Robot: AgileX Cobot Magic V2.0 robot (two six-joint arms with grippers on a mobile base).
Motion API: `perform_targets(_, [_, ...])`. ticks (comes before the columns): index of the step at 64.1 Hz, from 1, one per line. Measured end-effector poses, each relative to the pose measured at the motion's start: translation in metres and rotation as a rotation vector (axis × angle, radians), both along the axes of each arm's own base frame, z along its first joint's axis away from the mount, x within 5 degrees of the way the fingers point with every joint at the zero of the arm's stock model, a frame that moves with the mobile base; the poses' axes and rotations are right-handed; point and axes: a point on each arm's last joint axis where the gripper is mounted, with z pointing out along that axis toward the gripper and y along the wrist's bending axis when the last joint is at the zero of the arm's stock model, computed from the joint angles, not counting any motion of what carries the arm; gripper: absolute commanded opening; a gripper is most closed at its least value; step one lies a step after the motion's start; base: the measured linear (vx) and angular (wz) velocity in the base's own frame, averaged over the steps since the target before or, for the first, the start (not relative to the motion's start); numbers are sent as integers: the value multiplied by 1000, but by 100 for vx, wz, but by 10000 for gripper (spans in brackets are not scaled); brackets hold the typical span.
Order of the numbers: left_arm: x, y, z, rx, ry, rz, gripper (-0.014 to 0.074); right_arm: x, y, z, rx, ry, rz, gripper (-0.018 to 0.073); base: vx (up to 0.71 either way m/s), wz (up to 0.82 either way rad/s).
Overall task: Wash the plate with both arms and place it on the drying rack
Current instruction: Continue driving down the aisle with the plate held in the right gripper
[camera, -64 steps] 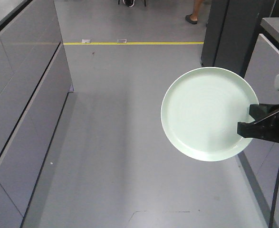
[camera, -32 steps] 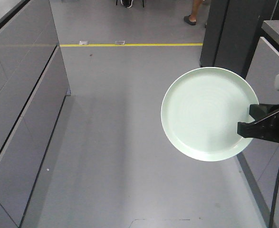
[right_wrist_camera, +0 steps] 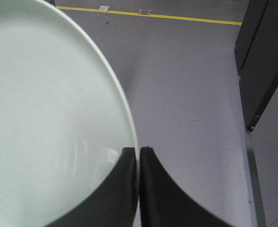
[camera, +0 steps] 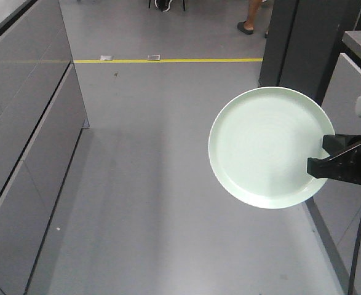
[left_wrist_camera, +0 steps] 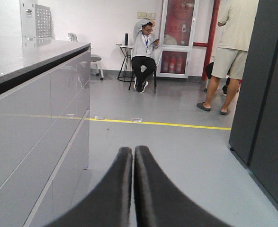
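One round, pale mint-green plate (camera: 263,144) hangs above the grey floor (camera: 155,184). The black pointed right gripper (camera: 320,157) holds it at the 3 o'clock rim, jaws pinched on the edge. The left gripper (left_wrist_camera: 132,152) is pressed closed with nothing inside. A yellow floor line (camera: 168,60) lies toward 12 o'clock.

I have open floor (camera: 155,160) between the grey cabinets (camera: 26,129) on my left and the dark pillar (camera: 300,43) on my right, where the plate (camera: 266,144) hangs.
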Motion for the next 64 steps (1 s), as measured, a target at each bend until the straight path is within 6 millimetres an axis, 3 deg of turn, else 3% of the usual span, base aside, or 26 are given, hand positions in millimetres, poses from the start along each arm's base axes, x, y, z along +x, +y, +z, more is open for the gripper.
perform_targets(64, [0,0,0,0,0,0,-5,0,0,0,0,0,0,-9,11,-1])
